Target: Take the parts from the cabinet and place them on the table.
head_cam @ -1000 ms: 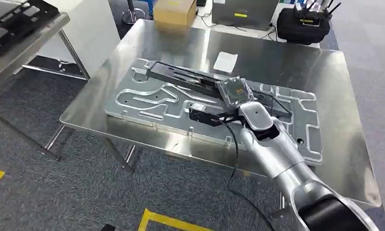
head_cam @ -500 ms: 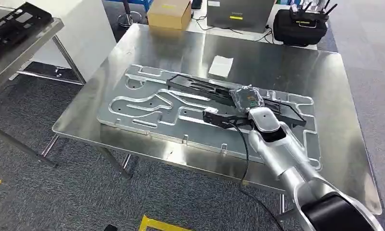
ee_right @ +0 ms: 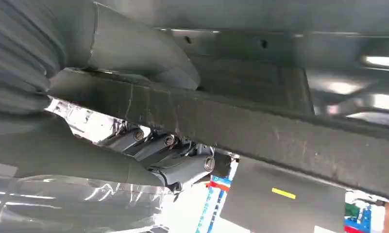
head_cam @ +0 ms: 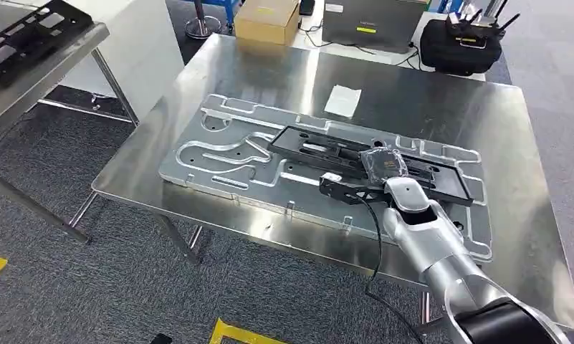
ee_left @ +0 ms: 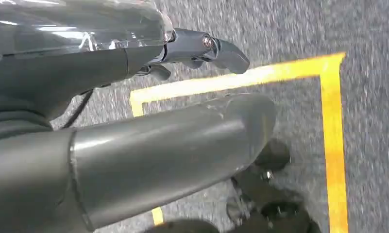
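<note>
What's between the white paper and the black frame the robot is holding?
In the head view, part of the big silver plate and bare table lie between the white paper and the black frame.

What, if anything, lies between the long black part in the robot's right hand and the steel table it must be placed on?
A large machined aluminium plate lies flat on the steel table, directly beneath the black part held by the right hand. Bare tabletop shows only around the plate's edges.
</note>
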`<control>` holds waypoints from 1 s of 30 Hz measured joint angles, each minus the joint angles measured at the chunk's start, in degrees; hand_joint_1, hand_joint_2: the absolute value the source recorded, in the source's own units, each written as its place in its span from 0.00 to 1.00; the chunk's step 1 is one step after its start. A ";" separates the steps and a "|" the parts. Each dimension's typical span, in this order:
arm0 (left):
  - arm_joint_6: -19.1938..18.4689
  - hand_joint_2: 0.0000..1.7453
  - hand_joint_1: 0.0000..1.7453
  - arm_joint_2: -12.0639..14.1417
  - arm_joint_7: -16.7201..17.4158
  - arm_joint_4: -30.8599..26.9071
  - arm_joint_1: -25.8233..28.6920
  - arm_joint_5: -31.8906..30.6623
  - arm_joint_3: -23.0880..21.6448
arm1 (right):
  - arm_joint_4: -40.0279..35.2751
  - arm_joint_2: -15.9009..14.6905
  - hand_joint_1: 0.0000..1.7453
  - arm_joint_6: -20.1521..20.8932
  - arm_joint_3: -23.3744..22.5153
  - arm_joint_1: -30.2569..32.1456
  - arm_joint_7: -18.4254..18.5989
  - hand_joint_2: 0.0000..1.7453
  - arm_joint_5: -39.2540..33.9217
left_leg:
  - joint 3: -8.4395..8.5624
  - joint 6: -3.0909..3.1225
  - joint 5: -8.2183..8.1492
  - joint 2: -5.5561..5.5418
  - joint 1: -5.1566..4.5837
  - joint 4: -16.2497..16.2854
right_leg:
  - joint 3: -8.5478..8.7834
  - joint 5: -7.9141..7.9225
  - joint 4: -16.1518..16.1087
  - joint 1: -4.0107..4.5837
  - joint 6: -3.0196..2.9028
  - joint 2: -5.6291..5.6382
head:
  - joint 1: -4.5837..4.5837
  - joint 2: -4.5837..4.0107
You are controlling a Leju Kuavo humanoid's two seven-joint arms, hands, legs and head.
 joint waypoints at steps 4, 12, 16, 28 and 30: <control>0.04 0.00 0.00 0.11 0.00 0.00 0.03 -0.02 -0.02 | 0.55 0.11 0.00 0.02 -0.28 0.22 -0.35 0.00 -0.07 | -0.14 -1.14 -0.40 0.12 0.09 0.25 | 0.32 0.68 -0.81 -0.72 -0.93 -0.23 | -0.07 0.00; -0.06 0.00 0.00 0.15 -0.59 0.00 0.31 0.77 -0.09 | 1.99 0.22 0.00 -1.33 -0.98 1.64 -1.22 0.00 -0.28 | -2.47 -2.54 -3.43 0.26 0.94 8.47 | 0.24 0.54 -0.35 -0.79 -1.04 -0.34 | -0.57 0.00; -0.37 0.00 0.00 0.17 -0.70 0.00 0.29 0.79 -0.09 | 2.32 0.20 0.00 -1.92 -1.68 1.93 -2.10 0.00 -0.39 | 1.09 -1.51 -1.91 0.08 0.84 0.97 | -0.64 0.32 0.78 -0.48 0.14 0.09 | -0.50 0.00; -0.74 0.00 0.00 0.17 -0.41 0.00 0.27 1.73 -0.02 | 2.38 0.04 0.00 -2.49 -3.30 3.47 -3.24 0.00 -0.46 | 0.82 0.49 -0.78 0.18 0.58 0.42 | -2.06 -0.78 5.39 -0.87 0.91 0.12 | 0.24 0.00; -1.38 0.00 0.00 0.09 -0.33 0.00 0.16 2.03 0.02 | 2.25 0.04 0.00 -2.78 -3.50 3.30 -3.56 0.00 -0.46 | 0.45 0.06 -0.69 0.20 0.17 0.77 | 0.07 -0.20 0.61 -0.35 0.32 0.14 | 0.20 0.00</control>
